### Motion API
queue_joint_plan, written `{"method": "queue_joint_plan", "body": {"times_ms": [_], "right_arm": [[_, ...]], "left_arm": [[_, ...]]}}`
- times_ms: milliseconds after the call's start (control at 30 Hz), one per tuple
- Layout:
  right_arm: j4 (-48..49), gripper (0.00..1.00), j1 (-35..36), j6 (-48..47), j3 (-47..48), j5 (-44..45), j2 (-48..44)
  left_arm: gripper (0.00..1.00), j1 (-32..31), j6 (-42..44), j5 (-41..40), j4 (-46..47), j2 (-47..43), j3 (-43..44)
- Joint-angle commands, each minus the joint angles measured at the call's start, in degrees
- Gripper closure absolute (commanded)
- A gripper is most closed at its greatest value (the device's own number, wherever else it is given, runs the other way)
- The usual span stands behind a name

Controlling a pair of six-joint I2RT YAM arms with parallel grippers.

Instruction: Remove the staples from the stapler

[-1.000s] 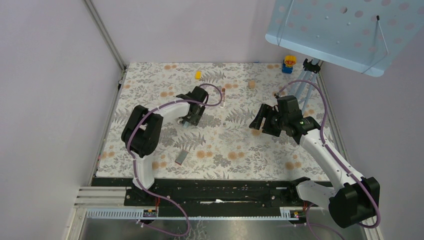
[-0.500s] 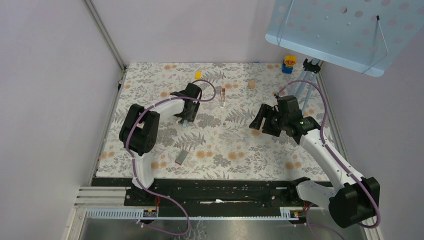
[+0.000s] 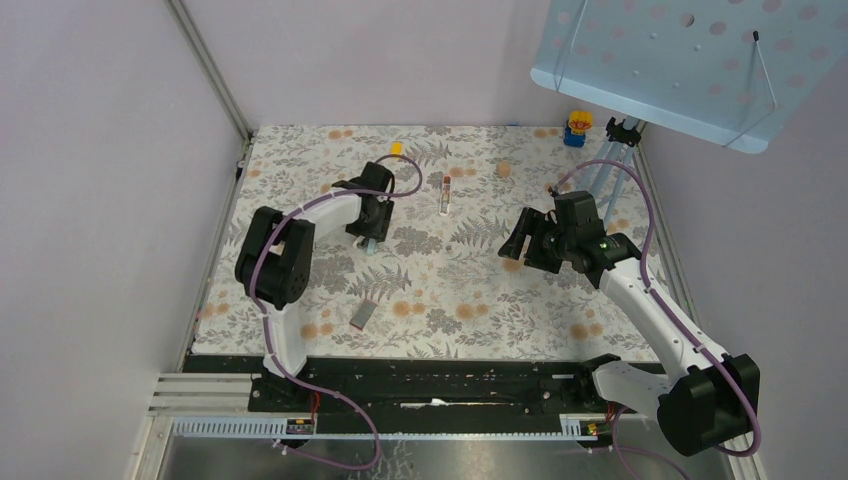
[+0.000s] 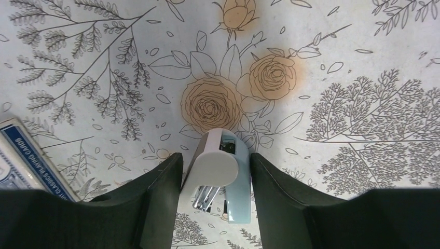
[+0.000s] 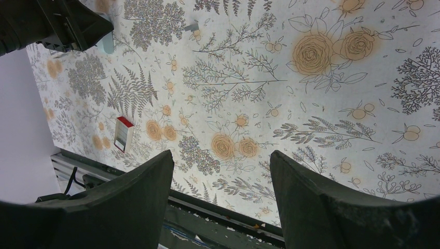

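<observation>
1. Stapler (image 4: 220, 168) lies on the floral tabletop (image 4: 337, 62), at lower centre of the left wrist frame.
2. Left claw (image 4: 215, 165) straddles it, fingers (image 4: 155, 207) close against both sides; whether it grips firmly, I cannot tell.
3. Right claw (image 5: 220, 161) stands open and empty.

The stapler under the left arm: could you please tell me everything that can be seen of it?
The stapler is small, with a pale blue body and a rounded white top, both plastic-looking; shiny metal shows beneath the top. It lies on the floral table cover, in the left half of the table. The left pincer straddles it, close against both sides; whether it already presses the stapler cannot be told.
</observation>
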Motion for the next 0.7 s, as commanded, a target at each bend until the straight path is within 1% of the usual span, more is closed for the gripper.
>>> {"method": "queue_joint_plan", "body": {"times_ms": [0,167,433,567,667], "right_arm": [[0.7,0.25,-0.3,-1.1,0.8,-0.7,-0.6],[0.8,0.25,-0.3,-1.0,0.8,-0.8,-0.5],[0.9,0.25,-0.3,-0.7,0.6,-0.6,-0.6],[0.9,0.25,-0.3,-0.6,0.5,-0.5,-0.6],[0.9,0.25,-0.3,-0.4,0.5,-0.6,-0.5]], "left_arm": [[0.45,1.1,-3.5,7.7,1.1,-0.2,-0.3],[0.45,2.4,-5.7,12.9,3.1,-2.2,-1.0],[0.5,3.1,-9.9,20.8,6.9,-4.4,-2.5],[0.54,3.1,-10.9,21.0,7.4,-4.8,-2.5],[0.55,3.2,-10.9,20.8,7.4,-5.4,-2.6]]}}
